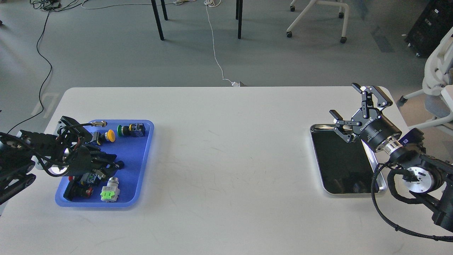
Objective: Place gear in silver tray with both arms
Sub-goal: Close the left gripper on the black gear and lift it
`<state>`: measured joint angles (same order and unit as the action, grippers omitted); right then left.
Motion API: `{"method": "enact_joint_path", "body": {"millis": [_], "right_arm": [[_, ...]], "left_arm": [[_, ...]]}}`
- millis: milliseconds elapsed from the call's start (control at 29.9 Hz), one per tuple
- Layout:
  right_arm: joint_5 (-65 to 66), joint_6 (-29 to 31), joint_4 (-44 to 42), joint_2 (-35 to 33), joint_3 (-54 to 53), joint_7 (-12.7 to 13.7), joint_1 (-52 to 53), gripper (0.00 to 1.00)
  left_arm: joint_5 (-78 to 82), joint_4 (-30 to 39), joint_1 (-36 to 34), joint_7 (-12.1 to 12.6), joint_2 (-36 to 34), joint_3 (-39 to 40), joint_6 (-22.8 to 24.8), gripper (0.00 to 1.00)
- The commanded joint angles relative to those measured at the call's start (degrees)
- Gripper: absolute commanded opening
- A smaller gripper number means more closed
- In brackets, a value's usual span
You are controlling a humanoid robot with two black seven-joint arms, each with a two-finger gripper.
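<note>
The silver tray (379, 182), with a dark mirror-like bottom, lies at the table's right and is empty. My right gripper (344, 100) is open and empty, raised over the tray's far right corner. The blue plastic tray (136, 166) at the left holds the gear: a yellow push button (110, 135), a green button on a black body (131, 129), a green-and-white part (110, 193) and a red-and-black part (79, 190). My left gripper (112, 163) is low among the parts in the blue tray's left half. Its dark fingers cannot be told apart.
The white table (226, 148) stretches between the two trays. Beyond its far edge are table legs (158, 21), floor cables (216, 56) and wheeled chairs (318, 21). My right arm's cables (380, 212) hang over the table's front right.
</note>
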<state>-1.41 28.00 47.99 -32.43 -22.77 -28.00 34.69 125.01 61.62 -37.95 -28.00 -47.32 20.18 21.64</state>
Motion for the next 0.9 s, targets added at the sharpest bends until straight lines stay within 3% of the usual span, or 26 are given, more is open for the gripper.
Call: {"method": "enact_joint_path", "body": {"millis": [0, 601, 869], "right_arm": [[0.00, 0.00, 0.00, 0.00, 0.00, 0.00, 0.02, 0.99], [0.00, 0.00, 0.00, 0.00, 0.00, 0.00, -0.07, 0.99], [0.00, 0.00, 0.00, -0.09, 0.00, 0.00, 0.02, 0.99]], "left_arm": [[-0.01, -0.01, -0.02, 0.00, 0.13, -1.11, 0.07, 0.17], [-0.01, -0.45, -0.45, 0.00, -0.05, -1.11, -0.72, 0.14], [-0.01, 0.34, -4.23, 0.00, -0.23, -0.93, -0.54, 0.13]]}}
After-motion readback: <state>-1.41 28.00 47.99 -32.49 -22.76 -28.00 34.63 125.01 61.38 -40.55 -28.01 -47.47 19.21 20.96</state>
